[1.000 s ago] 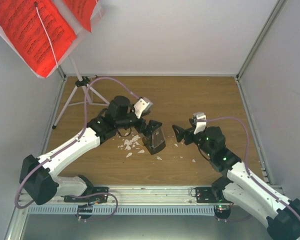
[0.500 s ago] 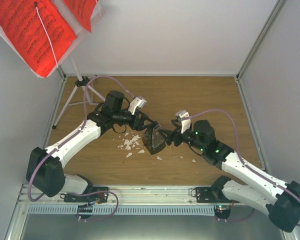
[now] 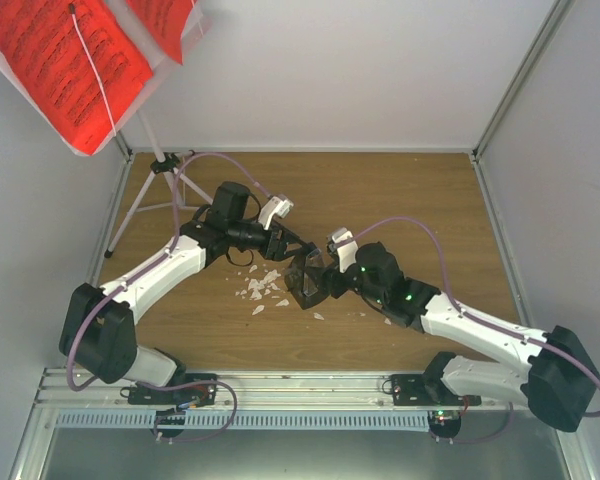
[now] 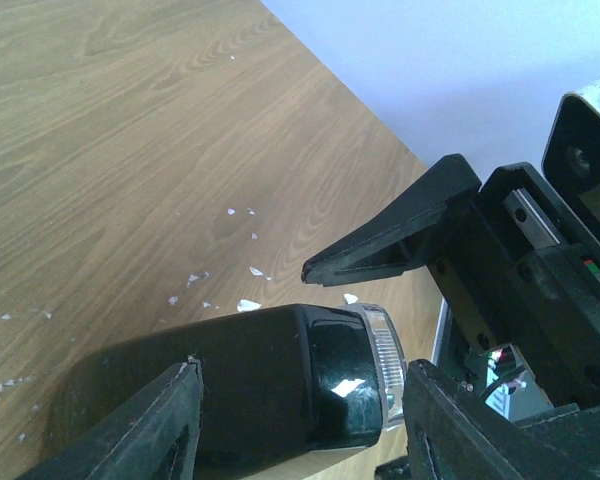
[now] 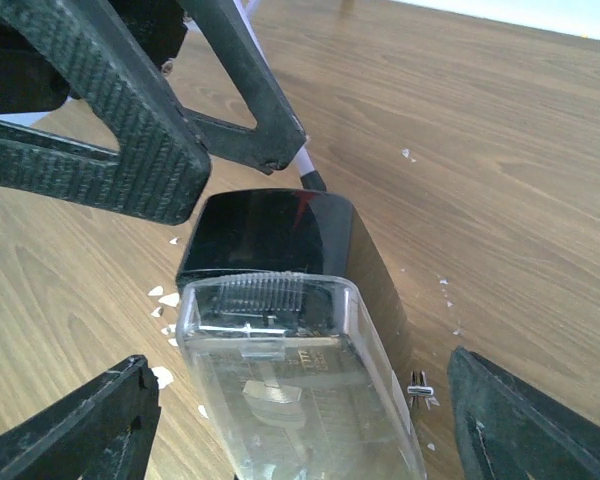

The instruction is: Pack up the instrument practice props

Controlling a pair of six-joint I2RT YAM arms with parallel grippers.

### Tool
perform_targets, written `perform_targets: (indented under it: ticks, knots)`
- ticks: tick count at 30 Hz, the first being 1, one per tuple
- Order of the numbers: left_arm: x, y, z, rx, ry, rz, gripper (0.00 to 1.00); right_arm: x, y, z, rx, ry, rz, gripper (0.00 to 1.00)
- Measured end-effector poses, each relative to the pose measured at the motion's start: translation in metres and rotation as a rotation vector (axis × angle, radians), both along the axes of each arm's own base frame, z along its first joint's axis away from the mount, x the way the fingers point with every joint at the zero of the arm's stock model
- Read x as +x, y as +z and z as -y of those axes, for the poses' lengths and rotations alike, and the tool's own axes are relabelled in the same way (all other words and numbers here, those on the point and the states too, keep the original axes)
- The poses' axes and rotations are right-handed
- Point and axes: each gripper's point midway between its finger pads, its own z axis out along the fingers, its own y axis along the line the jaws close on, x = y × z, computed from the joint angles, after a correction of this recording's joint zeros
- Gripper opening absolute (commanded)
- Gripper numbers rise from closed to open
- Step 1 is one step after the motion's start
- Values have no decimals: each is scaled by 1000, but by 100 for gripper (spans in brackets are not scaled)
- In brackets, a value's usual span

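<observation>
— Which step are we on?

— The metronome point(image 3: 308, 282). It stands upright mid-table point(image 3: 430, 200) among crumbs point(image 3: 260, 292). The stand point(image 3: 163, 162) and red sheets point(image 3: 50, 60) sit at the far left corner, not yet packed.

— And our grippers?

— Our right gripper point(image 5: 300, 400) is spread wide, straddling the clear-faced end without touching. Our left gripper point(image 4: 298, 400) flanks the black body closely; we cannot tell whether it pinches.

— Next?

— We judge that one arm must grip firmly before we lift. Two arms this near could collide.
</observation>
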Motion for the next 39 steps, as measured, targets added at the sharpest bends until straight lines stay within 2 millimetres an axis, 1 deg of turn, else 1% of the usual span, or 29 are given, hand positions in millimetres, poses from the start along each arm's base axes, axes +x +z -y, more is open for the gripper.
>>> perform_targets:
  ticks: [4, 7, 11, 14, 16, 21, 27, 39]
  knots:
    - [0, -3, 0, 4, -5, 0, 53, 3, -5, 0, -18, -13, 3, 73]
    - [0, -4, 0, 4, -10, -5, 52, 5, -2, 0, -14, -16, 16, 69]
    - [0, -8, 1, 8, -15, -11, 51, 7, 0, -3, -8, -14, 29, 58]
    - [0, -9, 1, 9, -17, -13, 50, 6, -1, -6, -4, -5, 30, 47]
    - [0, -9, 1, 10, -17, -13, 49, 6, 0, -6, -5, 0, 36, 43]
    - [0, -12, 1, 18, -19, -15, 48, 6, 1, -6, -5, 2, 43, 44]
    - [-2, -13, 2, 19, -27, -15, 45, 1, 2, 0, 13, 1, 57, 44]
    - [-3, -17, 3, 42, -28, -13, 45, -4, 1, 9, 19, -11, 72, 45]
